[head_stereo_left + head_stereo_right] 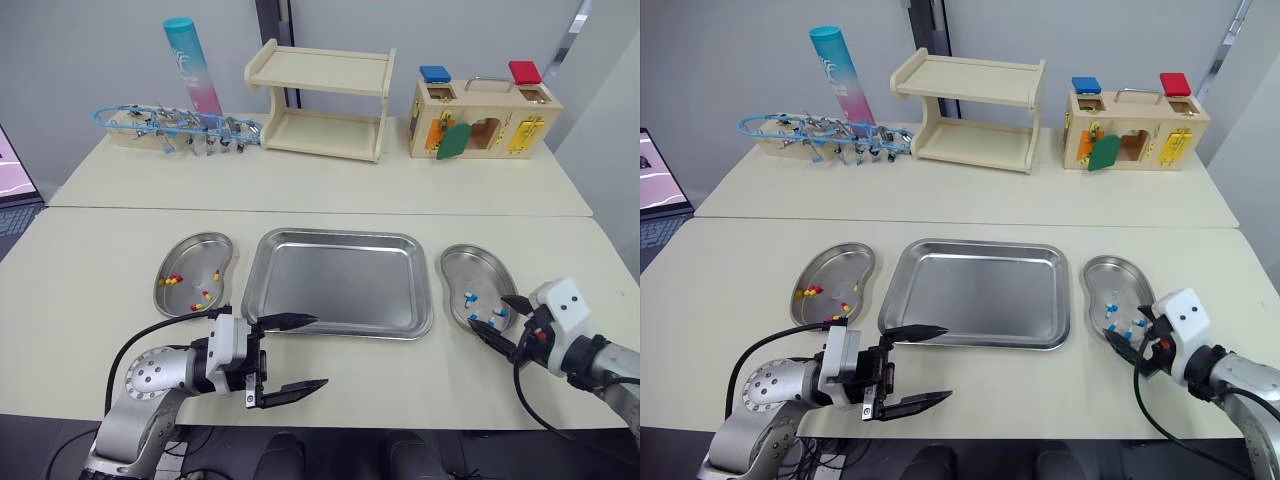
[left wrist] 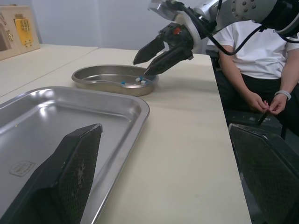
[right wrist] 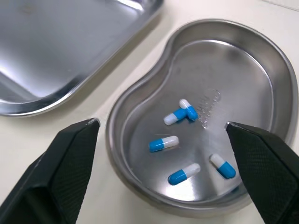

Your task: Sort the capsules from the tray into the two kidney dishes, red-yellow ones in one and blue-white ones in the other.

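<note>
The steel tray (image 1: 340, 280) lies mid-table with a bare floor. To its left, a kidney dish (image 1: 186, 247) holds several red-yellow capsules (image 1: 172, 280). The kidney dish on the right (image 1: 478, 262) holds several blue-white capsules (image 3: 164, 143). My left gripper (image 1: 320, 351) is open at the tray's near left corner, one finger over the rim, nothing between its fingers. My right gripper (image 1: 488, 313) is open and empty, its tips over the near edge of the right dish (image 3: 275, 70).
A wooden shelf (image 1: 322, 100), a lock box (image 1: 483, 118), a blue-pink tube (image 1: 193, 65) and a blue wire rack (image 1: 175, 125) stand on the far table. A seated person (image 2: 252, 51) appears beyond the table's right end in the left wrist view.
</note>
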You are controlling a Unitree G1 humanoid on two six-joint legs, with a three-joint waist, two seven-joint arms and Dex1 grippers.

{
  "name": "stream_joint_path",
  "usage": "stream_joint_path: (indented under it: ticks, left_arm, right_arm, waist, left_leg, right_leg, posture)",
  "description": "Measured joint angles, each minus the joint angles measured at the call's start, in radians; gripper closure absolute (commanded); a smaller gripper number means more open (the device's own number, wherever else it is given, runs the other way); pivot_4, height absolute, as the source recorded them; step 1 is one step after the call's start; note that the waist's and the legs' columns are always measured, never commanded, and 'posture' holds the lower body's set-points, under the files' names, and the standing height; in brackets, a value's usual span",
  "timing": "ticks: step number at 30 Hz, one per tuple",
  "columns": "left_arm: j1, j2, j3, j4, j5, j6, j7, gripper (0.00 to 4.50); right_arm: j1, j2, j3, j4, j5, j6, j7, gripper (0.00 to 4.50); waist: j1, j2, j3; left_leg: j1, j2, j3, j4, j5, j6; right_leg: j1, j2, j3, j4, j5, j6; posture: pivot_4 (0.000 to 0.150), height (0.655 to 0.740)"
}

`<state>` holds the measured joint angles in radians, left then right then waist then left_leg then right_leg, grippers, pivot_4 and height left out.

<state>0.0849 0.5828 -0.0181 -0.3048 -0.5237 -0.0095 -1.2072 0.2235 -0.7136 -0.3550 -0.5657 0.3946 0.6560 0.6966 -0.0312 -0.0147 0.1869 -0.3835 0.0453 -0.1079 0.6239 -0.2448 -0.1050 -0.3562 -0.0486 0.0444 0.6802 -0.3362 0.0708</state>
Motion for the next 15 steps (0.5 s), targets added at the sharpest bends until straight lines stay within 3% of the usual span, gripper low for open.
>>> stream_joint_path:
  ticks: [8,12,15]
  left_arm:
    - [0.066,0.021,0.104,-0.017,0.003,0.038,0.131,0.00]
    - [0.155,0.100,0.307,0.014,0.007,0.081,0.219,0.00]
    - [0.156,0.157,0.479,0.158,0.015,0.106,0.276,0.00]
  right_arm:
    - [0.092,-0.093,-0.013,0.089,-0.074,-0.327,0.204,0.12]
    - [0.063,-0.201,-0.085,0.240,-0.026,-0.406,0.372,0.12]
    - [0.007,-0.311,-0.099,0.410,-0.027,-0.450,0.481,0.06]
  waist:
    - [-0.005,0.000,0.000]
    - [-0.003,-0.001,0.001]
    - [-0.002,-0.002,0.001]
  left_leg:
    - [0.002,0.000,0.000,0.000,0.000,0.000]
    - [0.003,0.000,0.000,0.000,0.000,0.000]
    - [0.004,0.000,0.000,0.000,0.000,0.000]
  right_leg:
    - [0.002,0.000,0.000,0.000,0.000,0.000]
    - [0.003,0.000,0.000,0.000,0.000,0.000]
    - [0.003,0.000,0.000,0.000,0.000,0.000]
  posture:
    - [0.150,0.7400]
    - [0.150,0.7400]
    - [0.150,0.7400]
